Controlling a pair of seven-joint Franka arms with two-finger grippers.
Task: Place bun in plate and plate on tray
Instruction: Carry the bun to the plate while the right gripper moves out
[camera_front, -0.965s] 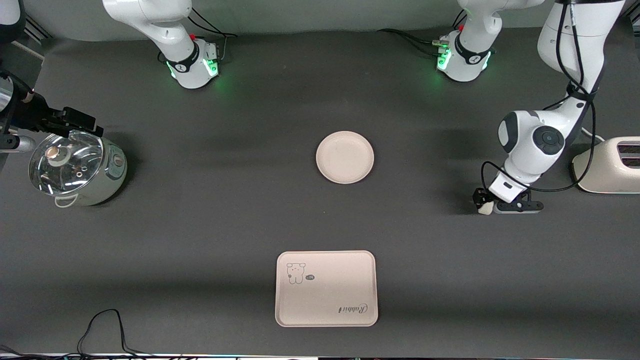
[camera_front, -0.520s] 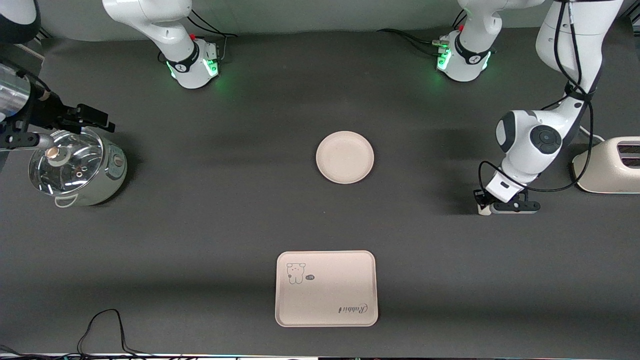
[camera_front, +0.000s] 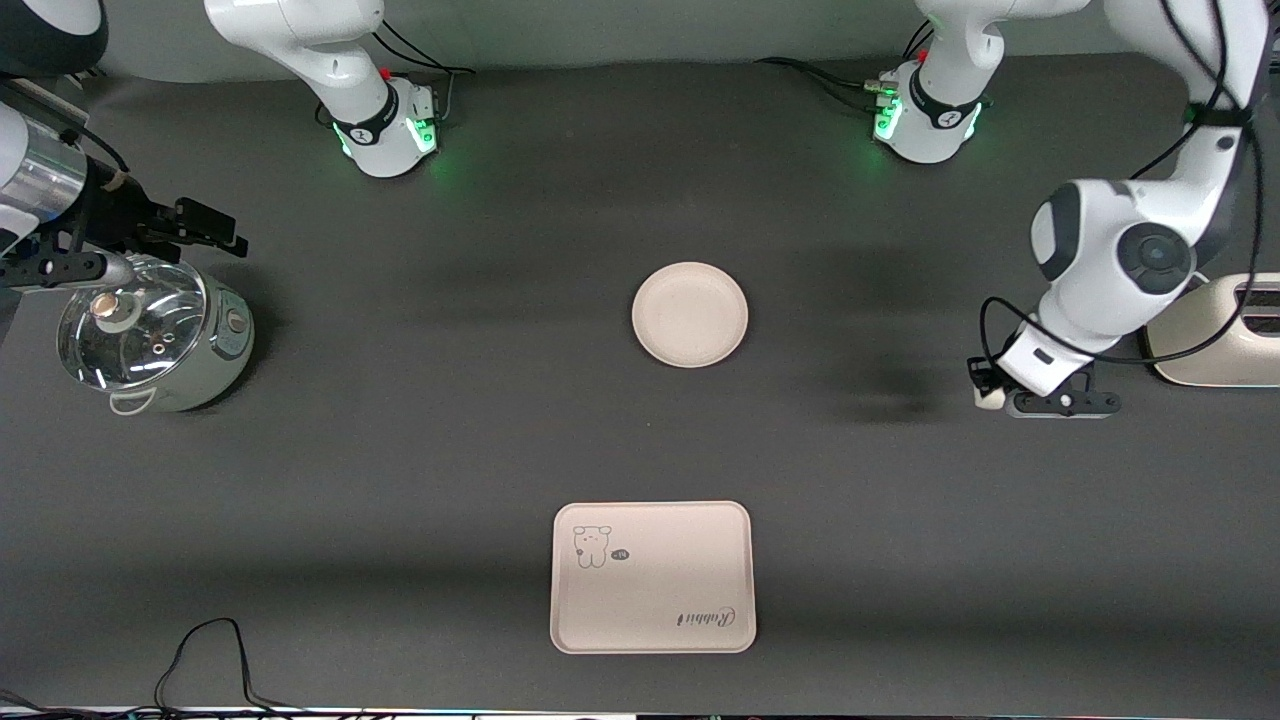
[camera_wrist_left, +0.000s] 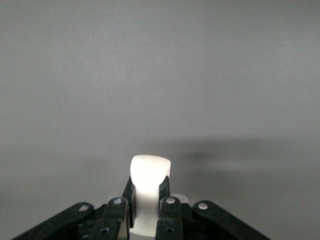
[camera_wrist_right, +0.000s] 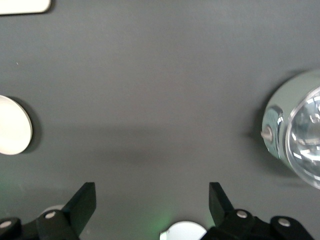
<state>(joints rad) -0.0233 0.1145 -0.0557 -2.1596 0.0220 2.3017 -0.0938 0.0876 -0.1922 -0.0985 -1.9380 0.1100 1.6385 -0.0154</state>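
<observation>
A dark grey table (camera_front: 420, 420) is carrying the plate (camera_front: 690, 314) at its middle, the tray (camera_front: 652, 577) toward its camera-side edge, a lidded pot (camera_front: 150, 338) and a toaster (camera_front: 1225, 335) at its ends.

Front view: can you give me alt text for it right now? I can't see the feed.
The left gripper holds the bun in shut fingers above bare table beside a toaster. The plate sits empty mid-table, and the tray lies empty nearer the camera. The right gripper waits open over a lidded pot.

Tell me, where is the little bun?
The bun is pinched in the left gripper, above the table at the left arm's end, beside the toaster.
</observation>
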